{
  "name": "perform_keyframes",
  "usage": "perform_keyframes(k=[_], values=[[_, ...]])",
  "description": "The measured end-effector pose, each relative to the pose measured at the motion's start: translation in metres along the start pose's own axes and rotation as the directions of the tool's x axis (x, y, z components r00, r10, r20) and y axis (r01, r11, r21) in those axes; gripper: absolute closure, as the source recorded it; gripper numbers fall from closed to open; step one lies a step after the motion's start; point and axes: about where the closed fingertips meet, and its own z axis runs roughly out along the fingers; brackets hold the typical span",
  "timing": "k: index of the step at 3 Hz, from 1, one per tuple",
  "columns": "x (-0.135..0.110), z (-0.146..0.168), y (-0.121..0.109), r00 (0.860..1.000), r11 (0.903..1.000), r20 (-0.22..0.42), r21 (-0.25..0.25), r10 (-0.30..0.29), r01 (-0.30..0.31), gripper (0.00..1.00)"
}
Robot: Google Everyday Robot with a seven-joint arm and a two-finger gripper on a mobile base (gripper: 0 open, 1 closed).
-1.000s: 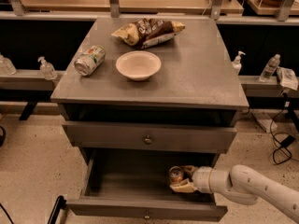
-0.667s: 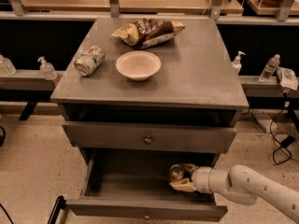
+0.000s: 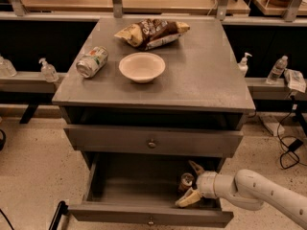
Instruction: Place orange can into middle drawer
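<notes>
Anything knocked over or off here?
Green can lies on its side on the cabinet top, left of the bowl. Otherwise fine: gripper sits open around the orange can in the open drawer.

On the grey surface (image 3: 206, 75) I see a green-and-white can (image 3: 92, 61) lying on its side near the left edge. Just right of it a cream bowl (image 3: 142, 66) stands upright. A crumpled chip bag (image 3: 152, 32) lies behind the bowl. A slightly open drawer with a round knob (image 3: 152, 143) sits under the surface. Pump bottles (image 3: 48, 71) and a water bottle (image 3: 277, 69) stand on side ledges. Cables (image 3: 290, 147) trail across the speckled floor (image 3: 33, 166). My gripper (image 3: 184, 183) is low, below the surface's right half.
</notes>
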Motion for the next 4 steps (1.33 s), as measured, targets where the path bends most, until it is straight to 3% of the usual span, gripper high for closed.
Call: perform_keyframes(k=[1, 2, 3, 4], values=[[-0.001, -0.001, 0.001, 1.0, 0.9999, 0.022, -0.01, 0.009, -0.009, 0.0], [-0.004, -0.012, -0.004, 0.994, 0.9991, 0.103, -0.017, 0.04, -0.039, 0.0], [-0.022, -0.036, -0.004, 0.97, 0.999, 0.24, -0.021, 0.044, -0.04, 0.0], [-0.03, -0.049, -0.003, 0.959, 0.9996, 0.283, 0.013, 0.021, -0.026, 0.0]])
